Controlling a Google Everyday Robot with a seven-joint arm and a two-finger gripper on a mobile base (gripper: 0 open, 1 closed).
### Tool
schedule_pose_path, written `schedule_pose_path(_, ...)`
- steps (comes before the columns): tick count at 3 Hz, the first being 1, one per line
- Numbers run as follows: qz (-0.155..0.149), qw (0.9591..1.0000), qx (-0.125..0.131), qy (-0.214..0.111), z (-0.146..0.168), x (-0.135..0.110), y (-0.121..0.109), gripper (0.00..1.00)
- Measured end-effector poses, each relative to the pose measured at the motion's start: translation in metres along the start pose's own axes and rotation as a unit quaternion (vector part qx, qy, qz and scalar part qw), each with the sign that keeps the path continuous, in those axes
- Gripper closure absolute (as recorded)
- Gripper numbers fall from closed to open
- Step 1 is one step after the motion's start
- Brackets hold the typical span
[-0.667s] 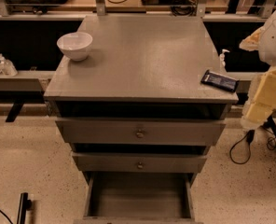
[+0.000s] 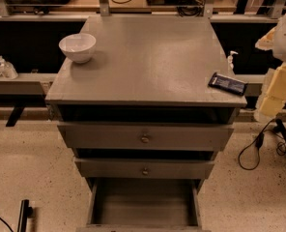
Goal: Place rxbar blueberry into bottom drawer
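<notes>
Pre-grasp: flat navy-wrapped rxbar blueberry (image 2: pixel 227 83) lies at front-right corner of grey wooden counter (image 2: pixel 148 57). Cream end effector (image 2: pixel 272 98) is right of counter, open. Next: grasp bar, lower into pulled-out grey bottom drawer (image 2: pixel 143 199).

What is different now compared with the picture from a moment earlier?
The hand, at the right edge beside the cabinet top, drifted slightly up and right. Nothing was grasped: the rxbar blueberry still lies near the top's right edge. The white bowl and the open bottom drawer stayed as they were.
</notes>
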State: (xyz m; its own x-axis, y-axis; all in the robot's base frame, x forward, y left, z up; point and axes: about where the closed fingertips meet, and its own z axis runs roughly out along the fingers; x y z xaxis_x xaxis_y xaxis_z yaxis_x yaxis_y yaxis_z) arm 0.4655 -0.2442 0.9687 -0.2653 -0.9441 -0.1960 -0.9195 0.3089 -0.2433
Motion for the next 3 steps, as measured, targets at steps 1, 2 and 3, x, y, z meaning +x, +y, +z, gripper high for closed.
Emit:
schedule_pose_path(1, 0.032, 0.9993, -0.018, 0.006, 0.029, 0.032, -0.038, 0.0)
schedule_pose_path(2, 0.055, 0.9979, -0.032, -0.001, 0.058, 0.05, -0.075, 0.0)
schedule_pose_path(3, 0.062, 0.9971, -0.044, -0.011, 0.091, 0.045, -0.101, 0.0)
